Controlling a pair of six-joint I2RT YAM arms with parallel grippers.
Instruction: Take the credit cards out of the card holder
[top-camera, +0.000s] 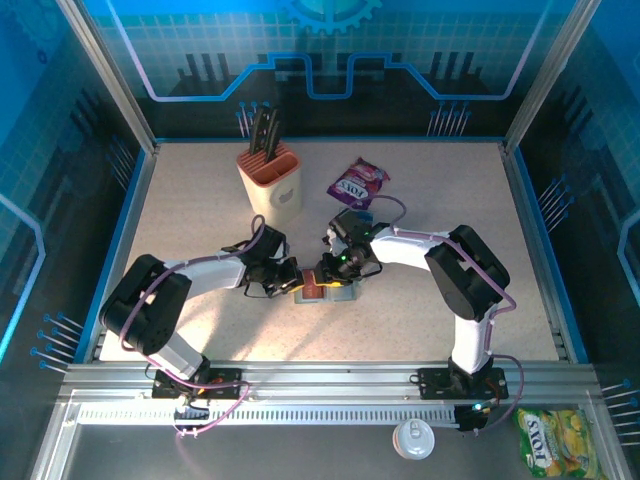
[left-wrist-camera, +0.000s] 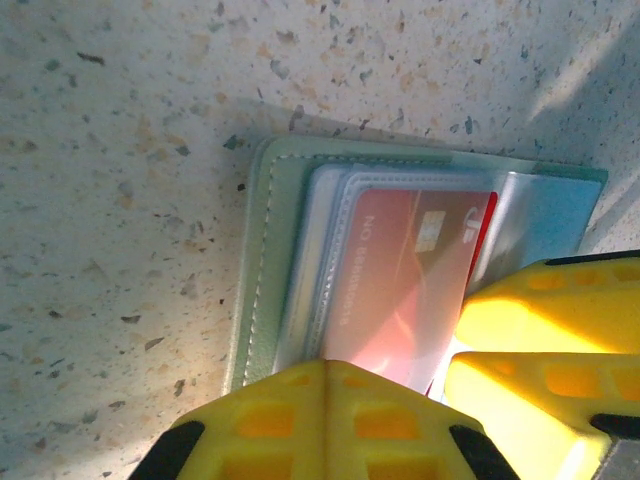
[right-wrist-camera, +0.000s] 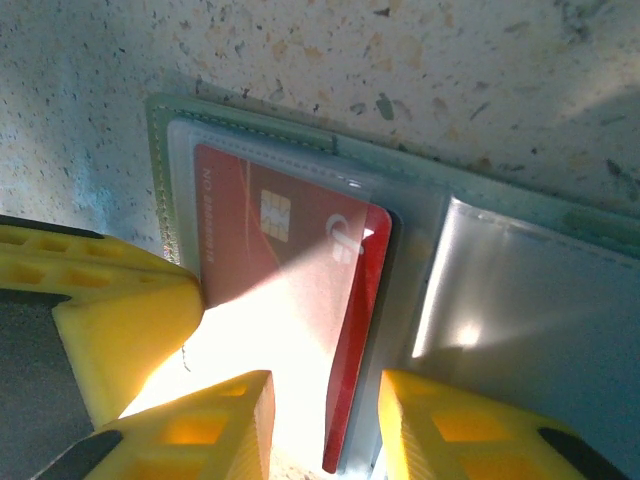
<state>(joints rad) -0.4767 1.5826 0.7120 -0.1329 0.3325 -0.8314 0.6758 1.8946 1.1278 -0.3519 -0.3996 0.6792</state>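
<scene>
Nearest you, well short of the card holder (left-wrist-camera: 255, 260), a white cup lid (top-camera: 412, 438) and a yellow snack packet (top-camera: 555, 443) lie by the front rail; neither belongs to the work. The card holder lies opened flat on the desk (top-camera: 200, 200) between the two arms, clear sleeves facing up, which suits drawing cards out sideways. The left jaws are closed tight at the holder's left side, their yellow fingers (left-wrist-camera: 320, 420) over the end of the sleeve. In my judgement they are there to pin the holder so that it does not slide along with a card. Whether they nip the sleeve's lip or merely press on it, I cannot tell, because the contact lies under the fingers. The right jaws stand apart, astride one long edge of the red card (right-wrist-camera: 270, 260), and that edge shows bare outside the sleeve. They have hold of nothing that I can confirm. You should therefore treat this extraction as not yet done. Glare in the right wrist view washes out the card's lower end, so how much of it sits inside the sleeve is uncertain. Blue or orange-yellow cards, whether beneath the red one or in the holder's other panel, cannot be made out. Beyond the holder and well apart from it lie a purple snack packet (top-camera: 358, 183) and a knife block (top-camera: 272, 185), neither part of this job.
</scene>
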